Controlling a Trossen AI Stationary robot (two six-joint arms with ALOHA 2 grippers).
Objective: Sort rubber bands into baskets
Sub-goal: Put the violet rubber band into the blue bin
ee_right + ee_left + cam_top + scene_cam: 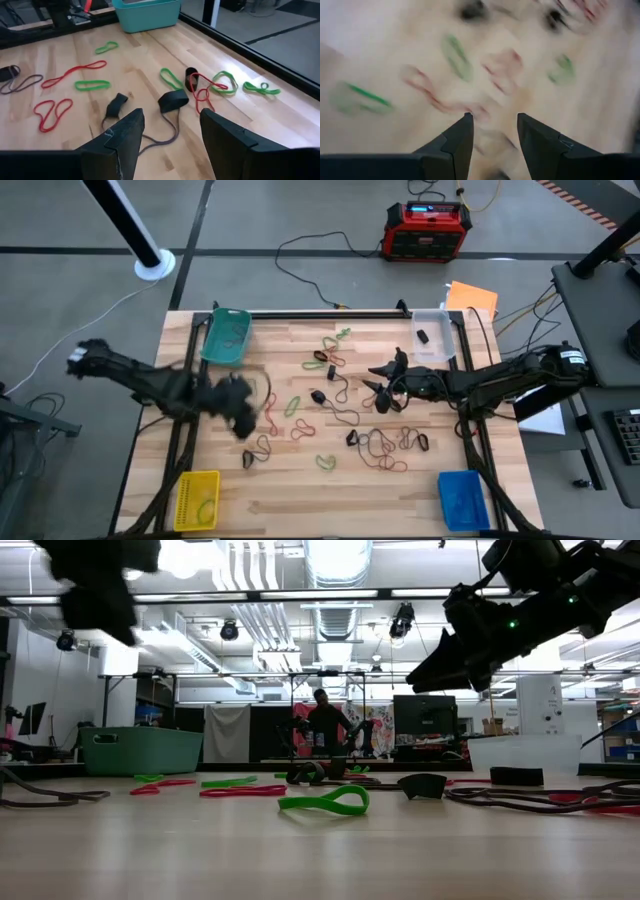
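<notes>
Rubber bands point(335, 412) lay scattered over the worktop point(300, 500), most between the two pincers. Left pincer point(494, 131), released and empty, hung above red and green loops lying apart from each other. Right pincer point(170, 131), also released, hovered just short of a black band point(172, 100) tangled with a brownish one.

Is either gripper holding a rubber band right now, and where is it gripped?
Neither. The left gripper and right gripper both stand open and empty above the table.
</notes>
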